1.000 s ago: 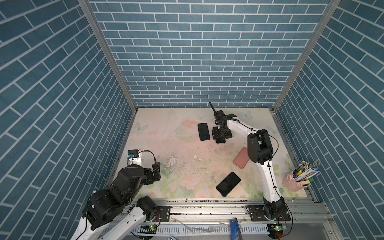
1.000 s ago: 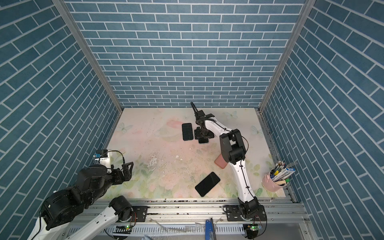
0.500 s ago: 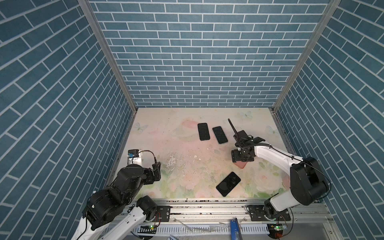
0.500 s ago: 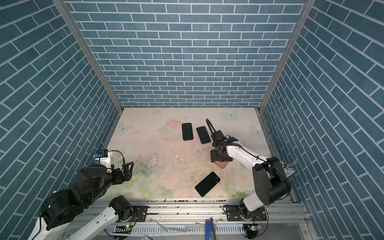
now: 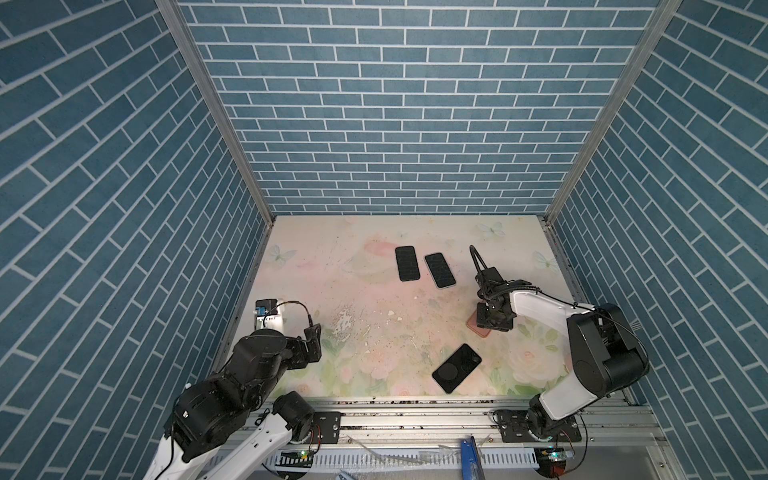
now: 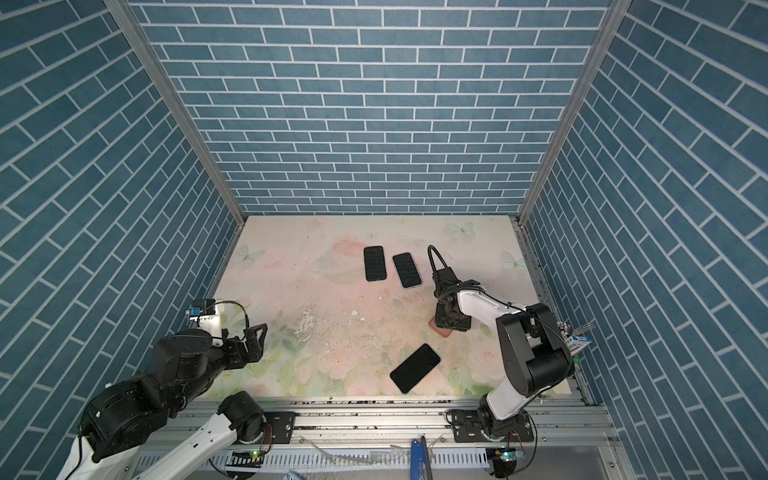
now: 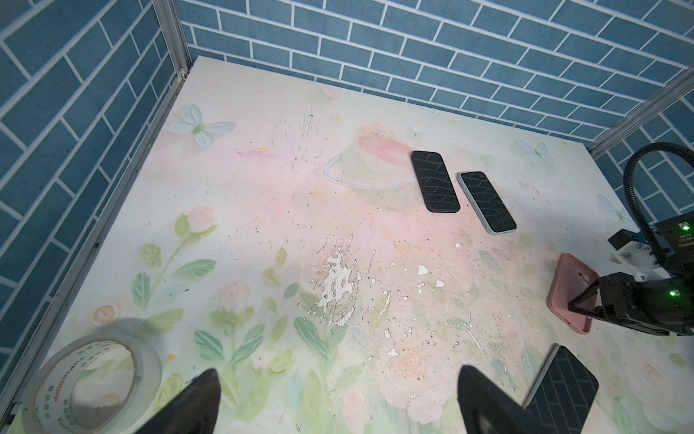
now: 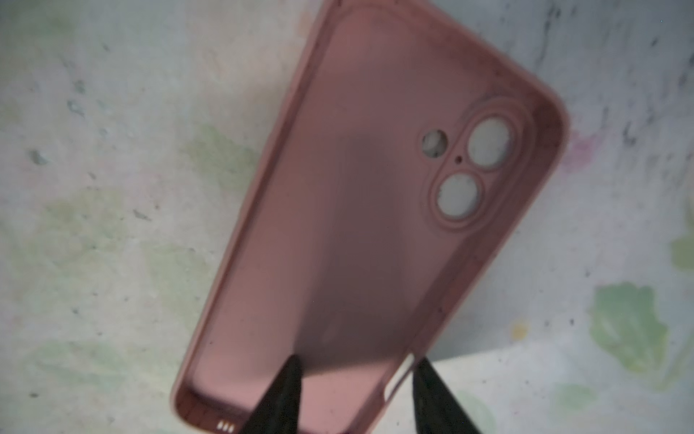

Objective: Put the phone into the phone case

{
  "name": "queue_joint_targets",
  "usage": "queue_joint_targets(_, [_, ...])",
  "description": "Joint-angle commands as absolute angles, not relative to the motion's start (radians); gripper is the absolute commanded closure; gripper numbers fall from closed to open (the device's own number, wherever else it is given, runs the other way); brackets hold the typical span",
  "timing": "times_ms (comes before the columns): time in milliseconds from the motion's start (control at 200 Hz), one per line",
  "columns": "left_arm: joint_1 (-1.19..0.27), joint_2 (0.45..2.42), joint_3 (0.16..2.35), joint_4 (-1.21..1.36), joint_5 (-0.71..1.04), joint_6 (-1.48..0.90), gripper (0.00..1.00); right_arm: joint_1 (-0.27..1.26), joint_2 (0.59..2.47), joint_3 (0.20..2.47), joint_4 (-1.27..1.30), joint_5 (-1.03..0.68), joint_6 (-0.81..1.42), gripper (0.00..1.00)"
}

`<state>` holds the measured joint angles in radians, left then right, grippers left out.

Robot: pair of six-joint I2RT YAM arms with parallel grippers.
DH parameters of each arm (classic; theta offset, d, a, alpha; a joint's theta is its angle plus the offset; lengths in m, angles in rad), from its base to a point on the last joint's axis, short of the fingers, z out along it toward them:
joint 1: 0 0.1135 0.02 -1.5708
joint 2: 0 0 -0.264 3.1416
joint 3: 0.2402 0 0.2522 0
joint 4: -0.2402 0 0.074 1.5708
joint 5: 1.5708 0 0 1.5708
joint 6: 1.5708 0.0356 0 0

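Blue brick-pattern walls [image 5: 395, 104] close three sides of the pale tabletop with printed flowers and butterflies [image 5: 353, 299]. Its print is flaked off in the middle.

The black left arm [image 5: 249, 374] is folded low at the near left corner. The white and black right arm [image 5: 540, 307] reaches from the near right side toward the middle right of the tabletop.

A roll of clear adhesive tape [image 7: 90, 375] lies flat at the near left, beside the left arm.

Three phones lie flat, screens up. A black phone with a dark rim [image 5: 407, 269] and a black phone with a light rim [image 5: 439, 270] are side by side at the far middle, just beside each other but apart. A glossy black phone [image 5: 457, 368] lies diagonally near the front edge.

The soft pink phone case [image 8: 356, 188] lies open side up, empty, between the far pair and the near phone, toward the right.

The left pincer [image 7: 338, 379] is spread wide above bare tabletop and holds nothing. The right pincer [image 8: 356, 360] stands over one end of the case with a narrow gap. One tip is inside the case and one is outside its long side wall, and the inner tip is apart from the wall.
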<state>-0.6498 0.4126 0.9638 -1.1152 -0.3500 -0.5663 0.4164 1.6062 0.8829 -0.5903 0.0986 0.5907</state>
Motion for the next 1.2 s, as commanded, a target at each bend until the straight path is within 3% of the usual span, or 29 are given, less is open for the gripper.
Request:
queue_joint_targets(0, [-0.641,0.43,0.953,-1.102,-0.34,-0.552,0.0,0.413,1.648,0.846,-0.574,0.065,0.634,0.85])
queue_joint_targets(255, [-0.64,0.439,0.953,-1.1,-0.339,-0.555,0.0,0.419,1.57,0.855,-0.552,-0.002,0.557,1.0])
queue_joint_targets(620, [-0.626,0.457,0.953,-1.1,-0.334,-0.557,0.0,0.647,1.551,1.025,-0.593,-0.032,0.403,1.0])
queue_joint_targets(950, [-0.626,0.44,0.955,-1.122,-0.368,-0.58,0.0,0.741,1.636,1.133,-0.66,-0.134,0.344,1.0])
queue_joint_targets(1195, [-0.626,0.417,0.956,-1.134,-0.387,-0.591,0.0,0.832,1.685,1.192,-0.717,-0.105,0.261,1.0])
